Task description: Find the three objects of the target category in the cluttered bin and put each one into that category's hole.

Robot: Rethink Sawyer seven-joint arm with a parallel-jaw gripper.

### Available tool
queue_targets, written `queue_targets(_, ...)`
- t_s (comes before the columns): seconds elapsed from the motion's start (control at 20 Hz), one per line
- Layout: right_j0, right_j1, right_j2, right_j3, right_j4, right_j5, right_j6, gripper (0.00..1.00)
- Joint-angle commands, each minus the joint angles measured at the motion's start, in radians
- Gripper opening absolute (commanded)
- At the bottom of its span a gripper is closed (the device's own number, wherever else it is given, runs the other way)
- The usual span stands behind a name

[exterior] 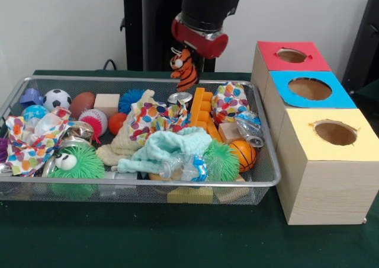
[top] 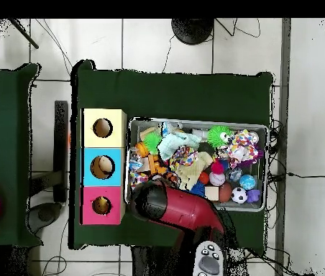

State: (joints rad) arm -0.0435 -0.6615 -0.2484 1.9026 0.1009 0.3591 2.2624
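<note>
A small orange-and-black striped tiger plush hangs in the air above the back rim of the wire mesh bin. My gripper is shut on its top, under the red wrist. To the right, three wooden boxes stand in a row, each with a round hole: the red-topped box, the blue-topped box and the yellow-topped box. The tiger is left of the red box and at about its height. In the overhead view the red arm hides the gripper and the toy, beside the red box.
The bin is packed with clutter: a soccer ball, a green spiky ball with eyes, a small basketball, a teal cloth, spotted cloths, an orange block, a can and a crushed bottle.
</note>
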Motion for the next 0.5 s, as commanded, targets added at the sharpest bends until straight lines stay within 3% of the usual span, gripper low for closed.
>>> queue_targets(0.05, 0.032, -0.042, 0.011, 0.07, 0.094, 0.119, 0.245, 0.0)
queue_targets(0.5, 0.106, -0.066, 0.012, 0.106, 0.181, 0.164, 0.279, 0.0)
